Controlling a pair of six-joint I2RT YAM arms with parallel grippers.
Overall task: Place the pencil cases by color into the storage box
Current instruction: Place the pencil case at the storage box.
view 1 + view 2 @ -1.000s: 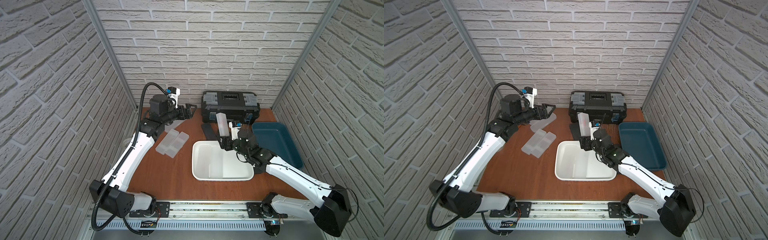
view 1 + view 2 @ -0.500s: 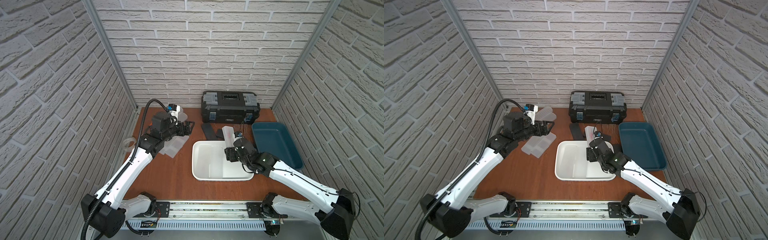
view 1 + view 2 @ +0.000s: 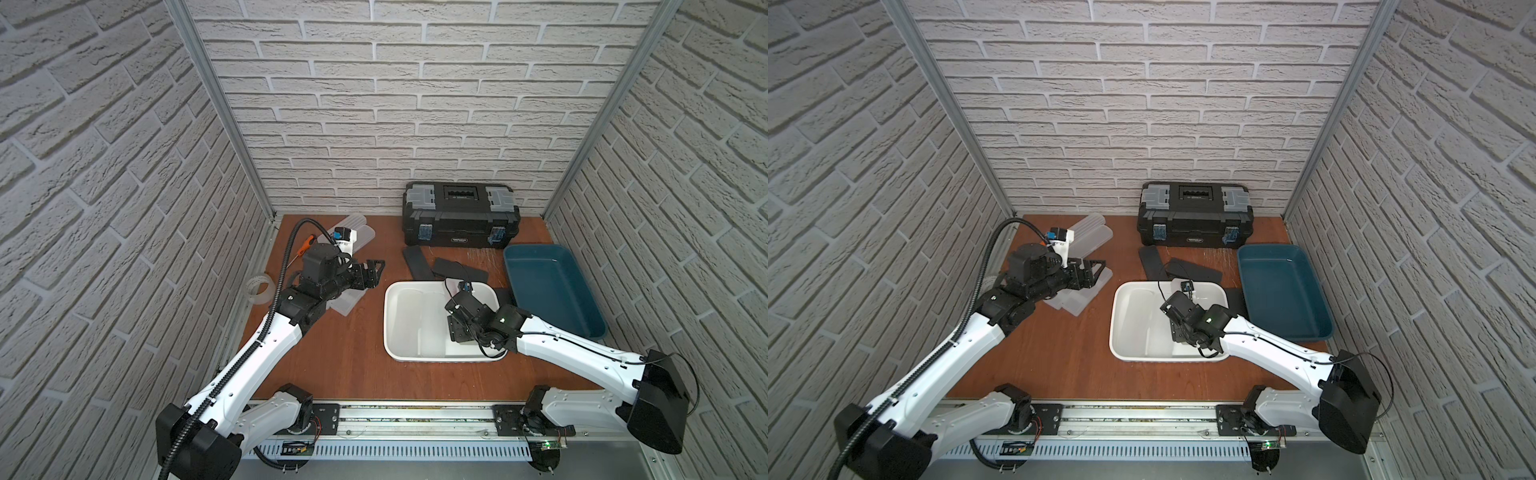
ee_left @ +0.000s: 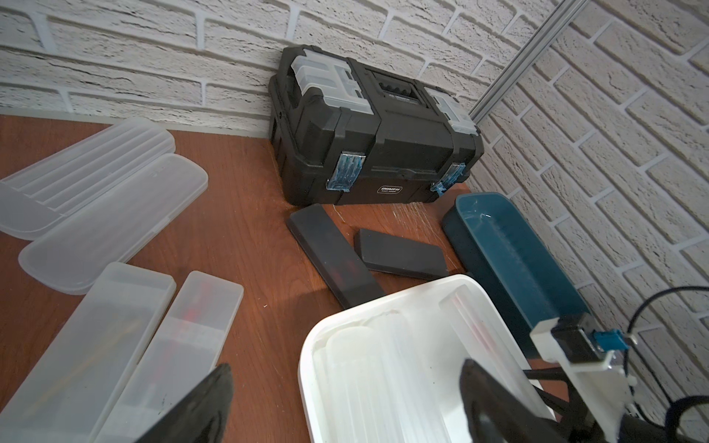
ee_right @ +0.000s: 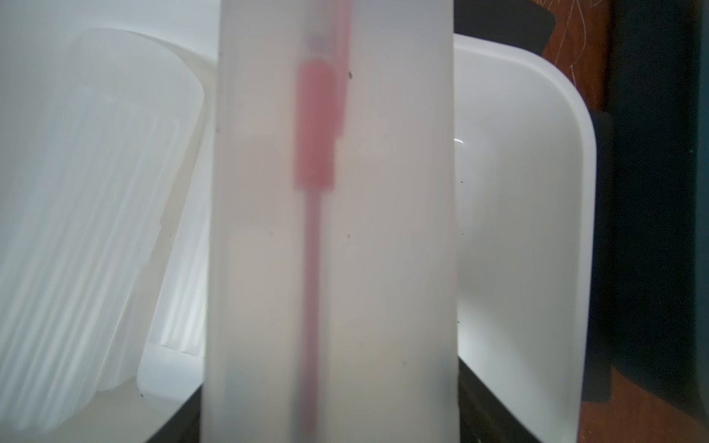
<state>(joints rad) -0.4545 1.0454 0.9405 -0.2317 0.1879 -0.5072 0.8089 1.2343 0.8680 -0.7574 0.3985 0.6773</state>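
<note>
**Frosted case goes in with the pale ones**

The right claw (image 5: 330, 422) is clamped wide on one end of a frosted case (image 5: 333, 249). Its dark fingers (image 5: 178, 422) just show at the bottom edge of the wrist view. The case runs up the middle of that frame, low inside the white tub (image 5: 537, 230). Gripping it by the end, I judge, lets the claw lay it flat alongside the ribbed case (image 5: 84, 230), which lies in the tub at the left of the frame. Whether it touches the tub floor I cannot tell. It is translucent and smooth-faced, with a red pen showing through as a soft blur.

The left claw (image 3: 376, 271) stands wide and empty at centre left in a top view. It hovers over a pair of frosted cases (image 4: 126, 337) lying side by side on the table, at the lower left of its wrist view. That looks like a line-up for the next pick. Two more pale cases (image 4: 96, 191) overlap at the upper left.

Two black cases (image 3: 415, 262) lie just above the tub and below the toolbox (image 3: 460, 216). The teal tray (image 3: 548, 291) at right holds nothing and is likely kept for the black ones.
</note>
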